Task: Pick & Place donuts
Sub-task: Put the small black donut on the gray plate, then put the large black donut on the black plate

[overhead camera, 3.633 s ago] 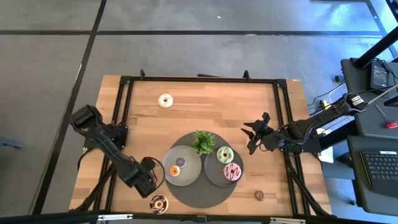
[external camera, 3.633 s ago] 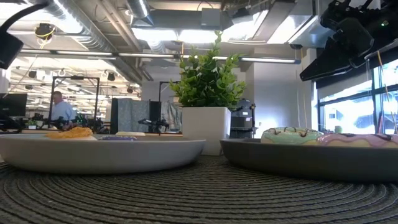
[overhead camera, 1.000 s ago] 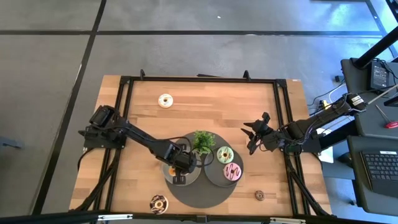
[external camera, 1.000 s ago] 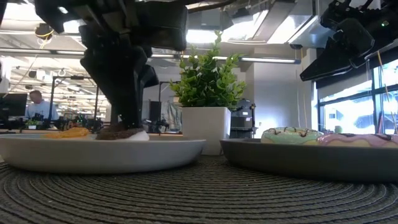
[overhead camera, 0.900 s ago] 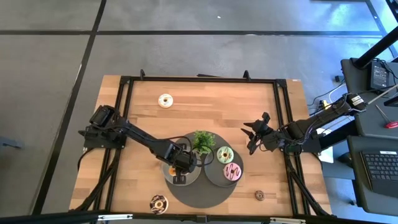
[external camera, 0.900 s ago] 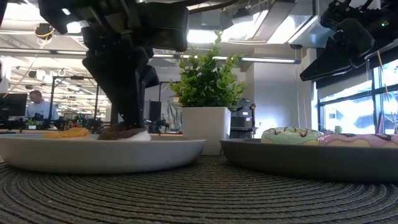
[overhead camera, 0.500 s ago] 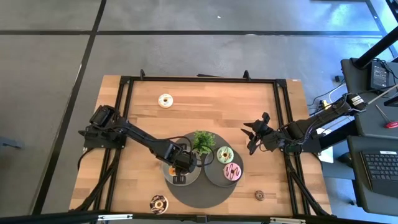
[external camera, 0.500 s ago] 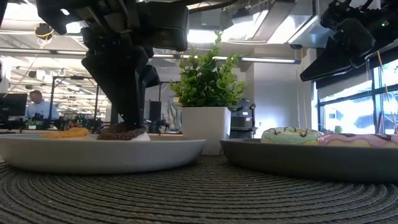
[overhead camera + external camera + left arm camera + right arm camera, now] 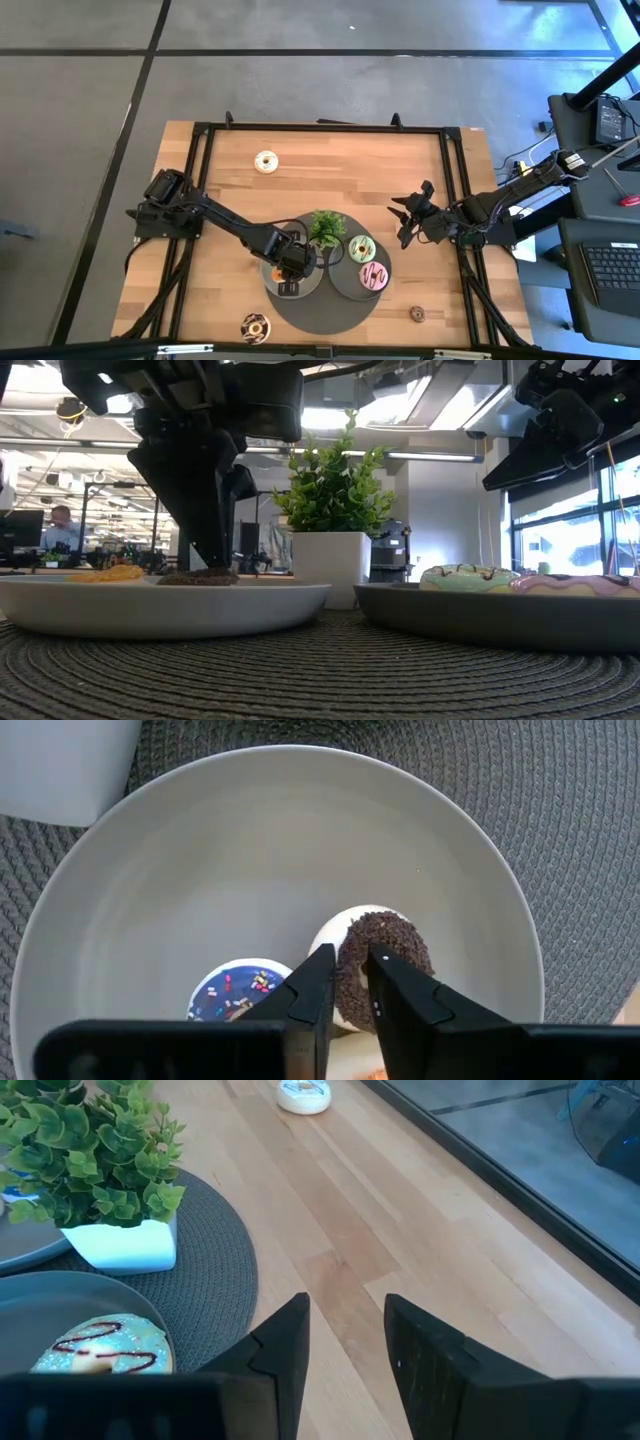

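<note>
Your left tool (image 9: pixel 340 982) sits right over the chocolate donut (image 9: pixel 380 960) tilted in the left plate (image 9: pixel 180 870), fingers slightly apart astride its near edge. Farther off, your right tool (image 9: pixel 408 222) waits with fingers apart above the table (image 9: pixel 340 170).

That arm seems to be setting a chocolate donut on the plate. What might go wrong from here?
Two risks. The left gripper sits with its fingers right at the chocolate donut, apparently just loosening; lifting too soon might drag the donut up or flip it. The blue mini lies close beside it on the same plate, so a sideways move could knock it. The right gripper waits apart, open.
</note>
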You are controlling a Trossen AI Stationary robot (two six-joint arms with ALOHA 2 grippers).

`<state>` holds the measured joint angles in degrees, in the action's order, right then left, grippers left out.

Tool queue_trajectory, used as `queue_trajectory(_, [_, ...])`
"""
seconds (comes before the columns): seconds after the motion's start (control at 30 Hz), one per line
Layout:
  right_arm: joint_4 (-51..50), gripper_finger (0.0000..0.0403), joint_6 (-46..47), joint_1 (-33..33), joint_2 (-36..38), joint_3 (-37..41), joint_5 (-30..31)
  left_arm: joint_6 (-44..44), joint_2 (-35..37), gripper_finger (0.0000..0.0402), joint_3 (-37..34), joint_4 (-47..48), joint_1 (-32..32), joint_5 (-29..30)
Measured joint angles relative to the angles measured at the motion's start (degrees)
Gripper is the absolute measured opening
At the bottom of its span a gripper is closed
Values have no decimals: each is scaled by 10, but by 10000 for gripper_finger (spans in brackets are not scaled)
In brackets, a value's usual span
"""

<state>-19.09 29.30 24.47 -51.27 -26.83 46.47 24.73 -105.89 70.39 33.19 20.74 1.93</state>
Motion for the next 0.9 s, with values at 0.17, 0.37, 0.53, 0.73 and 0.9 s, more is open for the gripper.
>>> queue_trajectory(0.17, [0,133,0,0,0,0,0,0,20,77,0,4,-5,-1])
queue_trajectory(0.37, [0,133,0,0,0,0,0,4,61,80,0,39,-6,-1])
queue_trajectory(0.53, [0,133,0,0,0,0,-1,77,78,76,0,108,26,-18])
queue_trajectory(0.73, [0,133,1,0,0,0,-1,183,78,77,-12,127,97,-37])
queue_trajectory(0.9, [0,133,2,0,0,0,-1,211,77,83,-23,127,152,-19])
